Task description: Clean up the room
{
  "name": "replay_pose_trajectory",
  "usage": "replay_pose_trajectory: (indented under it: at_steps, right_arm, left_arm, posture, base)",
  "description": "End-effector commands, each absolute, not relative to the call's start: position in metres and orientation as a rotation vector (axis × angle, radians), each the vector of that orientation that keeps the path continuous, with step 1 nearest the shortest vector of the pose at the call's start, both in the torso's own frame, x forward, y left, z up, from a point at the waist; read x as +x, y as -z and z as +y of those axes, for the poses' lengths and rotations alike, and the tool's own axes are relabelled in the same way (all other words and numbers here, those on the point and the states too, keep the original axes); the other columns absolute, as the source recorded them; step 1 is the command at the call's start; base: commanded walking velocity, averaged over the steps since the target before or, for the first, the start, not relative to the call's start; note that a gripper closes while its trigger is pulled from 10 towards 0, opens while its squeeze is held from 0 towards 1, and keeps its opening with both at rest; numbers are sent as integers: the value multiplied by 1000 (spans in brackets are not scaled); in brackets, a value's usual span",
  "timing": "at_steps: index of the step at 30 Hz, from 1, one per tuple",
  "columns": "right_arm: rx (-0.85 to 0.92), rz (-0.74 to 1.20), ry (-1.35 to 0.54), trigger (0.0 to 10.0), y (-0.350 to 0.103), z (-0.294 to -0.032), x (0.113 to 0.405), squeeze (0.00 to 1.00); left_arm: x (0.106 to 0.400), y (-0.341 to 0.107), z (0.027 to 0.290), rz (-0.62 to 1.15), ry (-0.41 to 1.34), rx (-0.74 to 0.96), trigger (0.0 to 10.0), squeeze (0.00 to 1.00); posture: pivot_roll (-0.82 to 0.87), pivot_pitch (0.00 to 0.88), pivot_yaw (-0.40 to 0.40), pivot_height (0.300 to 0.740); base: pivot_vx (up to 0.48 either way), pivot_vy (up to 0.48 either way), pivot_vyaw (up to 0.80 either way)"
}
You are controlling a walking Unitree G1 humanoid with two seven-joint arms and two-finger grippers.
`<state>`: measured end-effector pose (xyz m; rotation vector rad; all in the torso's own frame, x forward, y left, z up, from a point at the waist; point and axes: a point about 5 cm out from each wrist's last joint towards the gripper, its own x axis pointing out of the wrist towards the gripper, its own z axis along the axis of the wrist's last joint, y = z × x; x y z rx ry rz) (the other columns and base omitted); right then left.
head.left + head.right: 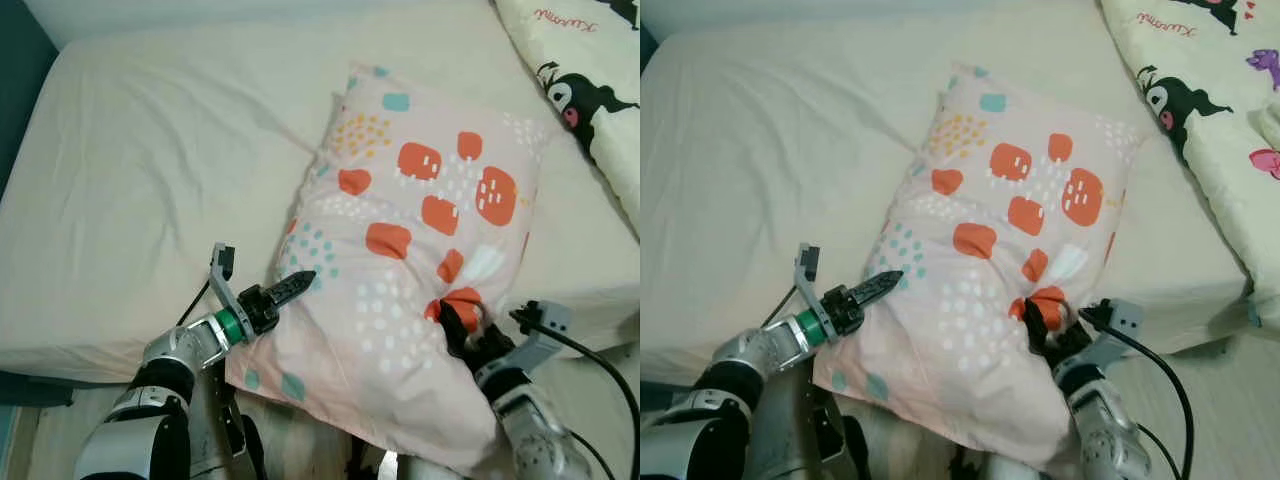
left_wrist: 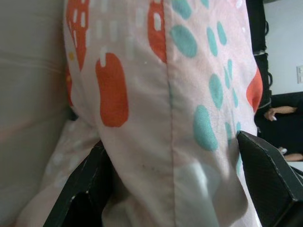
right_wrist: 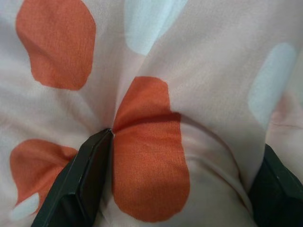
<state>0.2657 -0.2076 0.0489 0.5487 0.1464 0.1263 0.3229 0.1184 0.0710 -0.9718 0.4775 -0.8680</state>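
A pink pillow (image 1: 410, 250) with orange and teal spots lies on the cream bed (image 1: 150, 180), its near end hanging over the bed's front edge. At the pillow's left edge my left gripper (image 1: 290, 288) has one black finger lying on top of the fabric. In the left wrist view the pillow's seamed edge (image 2: 170, 118) fills the gap between both fingers (image 2: 90, 184). My right gripper (image 1: 462, 322) is open against the pillow's near right. The right wrist view has an orange spot (image 3: 151, 161) bunched between its fingers (image 3: 80, 179).
A white quilt (image 1: 1210, 90) printed with cartoon characters covers the bed's far right side. A teal wall (image 1: 18, 80) borders the bed on the left. Light floor (image 1: 1230, 400) lies in front of the bed. A person's arm (image 2: 281, 111) is in the left wrist view.
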Motion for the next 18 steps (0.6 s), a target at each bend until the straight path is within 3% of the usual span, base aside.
replay_pose_trajectory:
  at_steps: [1, 2, 3, 4, 10, 16, 17, 18]
  right_arm:
    - [615, 281, -197, 10000, -22, -180, 257, 0]
    - [607, 294, -211, 9020, -20, -175, 260, 0]
    - [607, 294, -211, 9020, -20, -175, 260, 0]
    - [600, 297, -226, 275, -20, -169, 264, 0]
    - [600, 256, -267, 0, -27, -160, 275, 0]
    - [597, 246, -272, 0, -28, -161, 277, 0]
    - [596, 244, -274, 0, -28, -162, 277, 0]
    - [593, 240, -275, 0, -29, -162, 277, 0]
  left_arm:
    - [310, -59, 106, 557, 912, -1005, 0, 1000]
    - [309, -59, 103, 558, 928, -995, 0, 1000]
    - [309, -59, 103, 558, 928, -995, 0, 1000]
    - [307, -58, 99, 560, 952, -961, 0, 1000]
    - [303, -54, 88, 549, 981, -774, 0, 1000]
    - [306, -55, 86, 523, 952, -743, 0, 973]
    - [307, -56, 85, 516, 946, -737, 0, 871]
    - [309, -57, 86, 509, 940, -733, 0, 694]
  posture:
    - [19, 258, 96, 552]
    - [23, 256, 93, 552]
    - [23, 256, 93, 552]
    - [24, 256, 92, 552]
    - [22, 245, 92, 552]
    - [19, 241, 93, 552]
    - [19, 241, 93, 552]
    - [18, 242, 93, 552]
  base:
    - [0, 0, 0]
    - [0, 0, 0]
    - [0, 0, 0]
    - [0, 0, 0]
    - [0, 0, 0]
    - [0, 0, 0]
    - [0, 0, 0]
    - [0, 0, 0]
